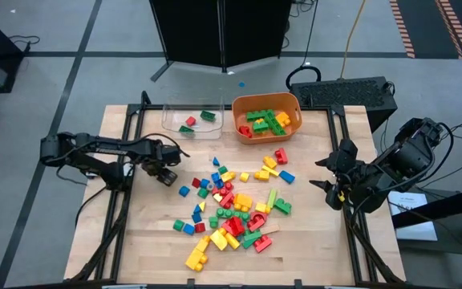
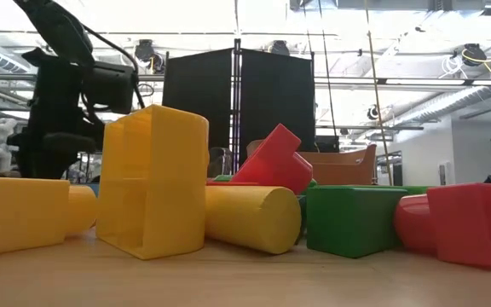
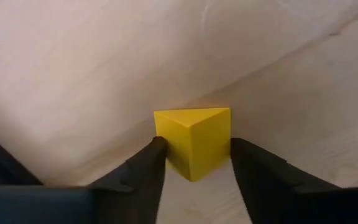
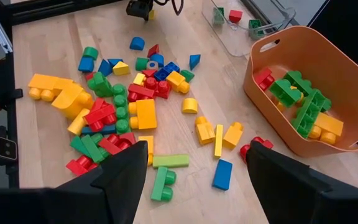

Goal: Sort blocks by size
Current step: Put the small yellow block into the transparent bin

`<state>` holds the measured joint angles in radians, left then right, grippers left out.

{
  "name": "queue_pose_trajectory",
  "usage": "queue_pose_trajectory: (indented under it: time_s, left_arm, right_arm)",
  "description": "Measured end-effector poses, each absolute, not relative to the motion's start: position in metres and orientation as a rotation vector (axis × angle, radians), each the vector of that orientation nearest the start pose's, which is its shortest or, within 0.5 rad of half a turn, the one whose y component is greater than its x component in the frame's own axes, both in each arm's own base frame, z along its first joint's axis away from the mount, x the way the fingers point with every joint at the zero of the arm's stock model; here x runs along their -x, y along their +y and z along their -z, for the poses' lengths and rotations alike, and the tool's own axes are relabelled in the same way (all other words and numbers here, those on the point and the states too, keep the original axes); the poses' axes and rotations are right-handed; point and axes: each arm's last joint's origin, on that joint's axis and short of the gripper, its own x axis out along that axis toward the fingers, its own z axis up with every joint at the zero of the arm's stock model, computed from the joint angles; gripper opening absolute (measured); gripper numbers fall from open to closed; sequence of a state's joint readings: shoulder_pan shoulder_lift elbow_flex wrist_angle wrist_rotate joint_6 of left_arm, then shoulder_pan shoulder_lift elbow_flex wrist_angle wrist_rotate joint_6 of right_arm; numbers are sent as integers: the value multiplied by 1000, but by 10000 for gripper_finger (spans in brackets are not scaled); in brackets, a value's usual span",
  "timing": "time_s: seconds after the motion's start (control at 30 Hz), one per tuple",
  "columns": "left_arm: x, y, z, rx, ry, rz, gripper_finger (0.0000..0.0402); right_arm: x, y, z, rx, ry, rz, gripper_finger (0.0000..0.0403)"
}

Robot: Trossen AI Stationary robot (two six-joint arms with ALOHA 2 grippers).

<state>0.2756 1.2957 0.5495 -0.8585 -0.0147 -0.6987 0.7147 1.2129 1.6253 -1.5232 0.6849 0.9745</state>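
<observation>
Many red, yellow, green and blue blocks (image 1: 235, 210) lie in a loose heap on the middle of the wooden table; the heap also shows in the right wrist view (image 4: 123, 102). My left gripper (image 1: 165, 173) is at the table's left part, left of the heap, closing on a small yellow wedge-shaped block (image 3: 194, 140). My right gripper (image 1: 334, 183) hovers open and empty at the table's right edge, its fingers wide apart (image 4: 197, 186). In the low view, large yellow (image 2: 152, 179), green (image 2: 352, 220) and red (image 2: 467, 223) blocks stand close to the camera. My left gripper is closing on the yellow wedge block from two opposite sides (image 3: 164, 144) with its two fingertips (image 3: 149, 167). The fingers point down toward the table. One corner edge of the block faces the camera. Whether the block is clear of the table I cannot tell.
An orange tub (image 1: 293, 103) at the far middle holds green, yellow and red blocks. A clear plastic tray (image 1: 171, 120) to its left holds a few small green and red blocks. There is bare wood along the table's left side and near left corner (image 1: 135, 233).
</observation>
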Motion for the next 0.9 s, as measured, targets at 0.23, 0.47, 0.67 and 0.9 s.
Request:
queue_pose_trajectory:
  time_s: [0.23,0.47,0.67,0.9]
  left_arm:
    - [-164,46,-141,794,1415,-774,102]
    - [-177,49,-150,810,1339,-729,89]
    - [-183,50,-151,851,1282,-698,89]
    - [-190,52,-153,859,1213,-680,80]
  right_arm:
    - [-139,96,-423,-192,749,363,265]
    - [-139,96,-423,-188,750,362,265]
    - [-139,96,-423,-188,750,361,265]
    - [-139,96,-423,-188,750,361,265]
